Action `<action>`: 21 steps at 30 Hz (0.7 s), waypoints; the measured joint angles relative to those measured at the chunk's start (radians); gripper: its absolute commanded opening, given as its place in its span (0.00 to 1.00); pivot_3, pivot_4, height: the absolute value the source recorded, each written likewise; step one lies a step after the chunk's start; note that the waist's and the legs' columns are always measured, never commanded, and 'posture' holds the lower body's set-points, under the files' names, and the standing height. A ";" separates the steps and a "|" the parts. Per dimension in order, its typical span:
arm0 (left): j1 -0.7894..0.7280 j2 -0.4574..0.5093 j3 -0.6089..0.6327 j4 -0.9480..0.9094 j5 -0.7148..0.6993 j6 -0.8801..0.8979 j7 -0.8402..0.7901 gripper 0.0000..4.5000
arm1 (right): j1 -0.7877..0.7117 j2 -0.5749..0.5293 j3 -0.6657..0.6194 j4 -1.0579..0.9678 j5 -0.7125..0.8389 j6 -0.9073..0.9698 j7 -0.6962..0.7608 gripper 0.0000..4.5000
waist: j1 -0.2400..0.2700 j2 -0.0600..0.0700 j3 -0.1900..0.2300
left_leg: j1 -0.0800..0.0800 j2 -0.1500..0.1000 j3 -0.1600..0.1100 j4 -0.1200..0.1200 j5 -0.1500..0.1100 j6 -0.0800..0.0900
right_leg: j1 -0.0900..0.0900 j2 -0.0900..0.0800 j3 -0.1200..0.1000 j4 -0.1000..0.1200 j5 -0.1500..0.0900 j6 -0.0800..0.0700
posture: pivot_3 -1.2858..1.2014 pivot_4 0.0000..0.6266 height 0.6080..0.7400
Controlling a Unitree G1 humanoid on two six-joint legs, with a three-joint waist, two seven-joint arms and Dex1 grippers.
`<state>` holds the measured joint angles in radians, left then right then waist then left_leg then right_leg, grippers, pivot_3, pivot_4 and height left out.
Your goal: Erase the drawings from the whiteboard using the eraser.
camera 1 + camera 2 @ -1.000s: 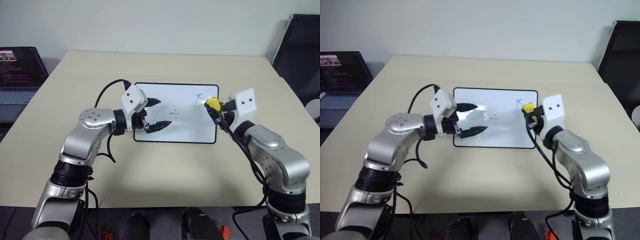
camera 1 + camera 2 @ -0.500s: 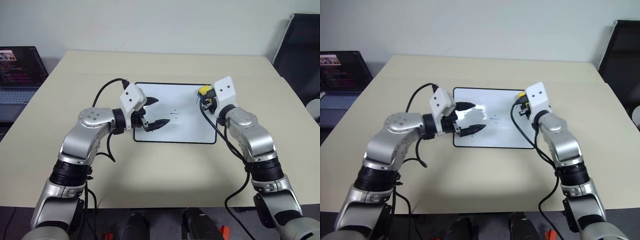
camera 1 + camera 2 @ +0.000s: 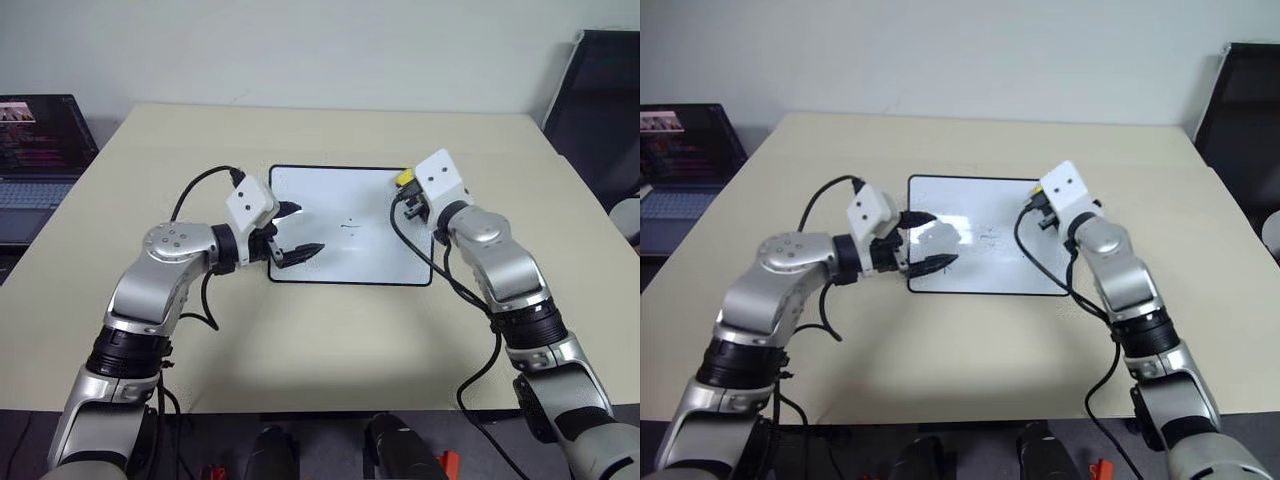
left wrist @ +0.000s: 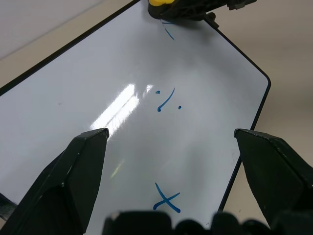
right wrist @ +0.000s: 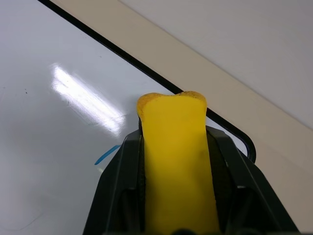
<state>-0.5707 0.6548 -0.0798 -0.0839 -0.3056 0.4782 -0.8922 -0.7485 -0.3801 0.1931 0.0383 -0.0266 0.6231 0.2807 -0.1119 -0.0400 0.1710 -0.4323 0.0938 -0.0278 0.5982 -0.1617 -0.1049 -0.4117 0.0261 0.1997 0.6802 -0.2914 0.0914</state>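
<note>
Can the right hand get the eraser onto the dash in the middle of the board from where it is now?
Probably yes. The right hand holds the eraser at the board's far right corner, and bare white surface lies between it and the dash. The left hand stands open at the opposite edge, out of that path.

The whiteboard (image 3: 350, 225) lies flat near the middle of the table (image 3: 330, 340), its long sides running left to right. The left gripper (image 3: 292, 232) sits over the board's left edge, its arm reaching in from the left. The right gripper (image 3: 405, 190) is over the board's far right corner, with the eraser (image 3: 405, 179) clamped between its fingers and pointing toward the far edge. The drawings (image 4: 166, 100) lie on the board between the two grippers: one x mark nearest the left gripper, a dash with dots near the centre, and a short stroke just beside the eraser. A laptop (image 3: 35, 150) stands off the table's far left corner. A chair (image 3: 600, 100) stands beyond the table's right side.
</note>
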 measured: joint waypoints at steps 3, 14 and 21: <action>0.000 0.000 0.000 -0.003 0.000 0.004 0.003 1.00 | 0.034 -0.014 0.019 -0.055 0.012 0.036 0.079 0.29 | 0.000 0.000 0.000 | 0.000 0.000 0.000 0.000 0.000 0.000 | 0.000 0.000 0.000 0.000 0.000 0.000 | 0.52 0.24 1.00; -0.004 -0.004 0.000 -0.043 -0.006 0.045 0.010 1.00 | 0.027 -0.029 0.023 -0.034 -0.053 0.019 0.050 0.29 | -0.002 0.000 0.000 | 0.000 0.000 0.000 0.006 0.000 0.001 | 0.002 0.000 0.001 0.000 -0.001 -0.003 | 0.52 0.24 1.00; -0.004 -0.019 -0.002 -0.081 -0.009 0.082 0.018 1.00 | 0.041 -0.050 0.026 -0.069 -0.060 0.058 0.125 0.29 | -0.001 0.000 0.000 | 0.000 0.000 0.000 0.006 0.000 0.001 | 0.002 0.000 0.001 0.000 -0.001 -0.003 | 0.52 0.24 1.00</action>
<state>-0.5748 0.6360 -0.0814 -0.1651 -0.3145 0.5601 -0.8738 -0.7076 -0.4300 0.2192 -0.0304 -0.0868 0.6816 0.4054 -0.1129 -0.0402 0.1711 -0.4321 0.0938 -0.0277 0.6038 -0.1614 -0.1042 -0.4097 0.0261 0.2005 0.6803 -0.2921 0.0881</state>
